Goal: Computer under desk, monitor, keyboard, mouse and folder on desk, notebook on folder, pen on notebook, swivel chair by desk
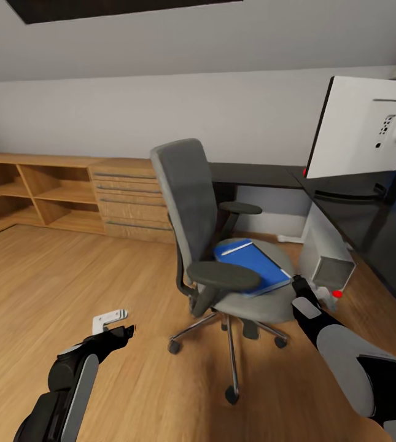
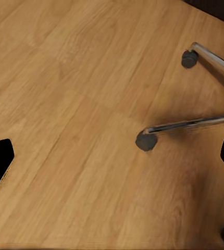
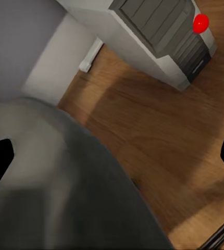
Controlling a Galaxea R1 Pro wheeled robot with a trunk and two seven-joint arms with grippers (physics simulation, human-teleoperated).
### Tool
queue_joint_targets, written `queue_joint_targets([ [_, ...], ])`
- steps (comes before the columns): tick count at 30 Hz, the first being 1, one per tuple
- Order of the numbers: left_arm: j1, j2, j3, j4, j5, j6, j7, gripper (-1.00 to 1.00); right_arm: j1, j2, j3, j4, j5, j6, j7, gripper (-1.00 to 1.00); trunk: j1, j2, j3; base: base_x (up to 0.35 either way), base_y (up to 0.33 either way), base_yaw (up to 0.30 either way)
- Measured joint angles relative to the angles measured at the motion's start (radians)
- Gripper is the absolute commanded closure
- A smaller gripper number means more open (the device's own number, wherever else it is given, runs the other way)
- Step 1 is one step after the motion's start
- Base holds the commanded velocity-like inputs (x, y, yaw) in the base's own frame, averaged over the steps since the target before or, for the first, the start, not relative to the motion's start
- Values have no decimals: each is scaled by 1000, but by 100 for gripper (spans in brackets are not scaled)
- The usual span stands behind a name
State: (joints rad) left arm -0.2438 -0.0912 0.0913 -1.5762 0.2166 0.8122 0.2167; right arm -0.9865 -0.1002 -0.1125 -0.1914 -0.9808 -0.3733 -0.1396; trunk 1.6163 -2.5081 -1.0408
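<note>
The swivel chair (image 1: 213, 245), grey with black armrests, stands in the middle of the wood floor, its seat turned toward the desk (image 1: 259, 175). On the seat lies the blue folder (image 1: 256, 265), with a thin white strip across its far corner. The monitor (image 1: 360, 126) stands on the desk at the right, white back toward me. Under the desk sits the pale computer (image 1: 328, 255) (image 3: 159, 36). My right gripper (image 1: 300, 287) (image 3: 112, 159) is open beside the seat's (image 3: 54, 177) right edge. My left gripper (image 1: 122, 334) (image 2: 112, 159) hangs open over bare floor near the chair's castors (image 2: 145, 140).
A light wooden drawer chest (image 1: 127, 199) and open shelves (image 1: 32, 193) line the back wall at the left. A small white part of the left gripper shows against the floor. The chair's metal legs (image 2: 193, 124) spread low. Open floor lies at the left.
</note>
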Motion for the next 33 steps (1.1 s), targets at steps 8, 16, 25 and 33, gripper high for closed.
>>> queue_joint_targets([
  [8, 0, 1, 2, 0, 0, 0, 1, -100, 0, 0, 0, 1, 5, 0, 0, -100, 0, 0, 0, 0, 0, 273],
  [16, 0, 2, 2, 0, 0, 0, 3, -100, 0, -2, 0, 1, 5, -1, 0, -100, 0, 0, 0, 0, 0, 274],
  [25, 0, 1, 0, 0, 0, 0, 5, -100, 0, -1, 0, 1, 3, -3, 0, -100, 0, 0, 0, 0, 0, 183],
  [33, -1, 1, 0, 0, -1, 0, 5, -100, 1, -1, 0, -1, -2, -7, 0, -100, 0, 0, 0, 0, 0, 8],
])
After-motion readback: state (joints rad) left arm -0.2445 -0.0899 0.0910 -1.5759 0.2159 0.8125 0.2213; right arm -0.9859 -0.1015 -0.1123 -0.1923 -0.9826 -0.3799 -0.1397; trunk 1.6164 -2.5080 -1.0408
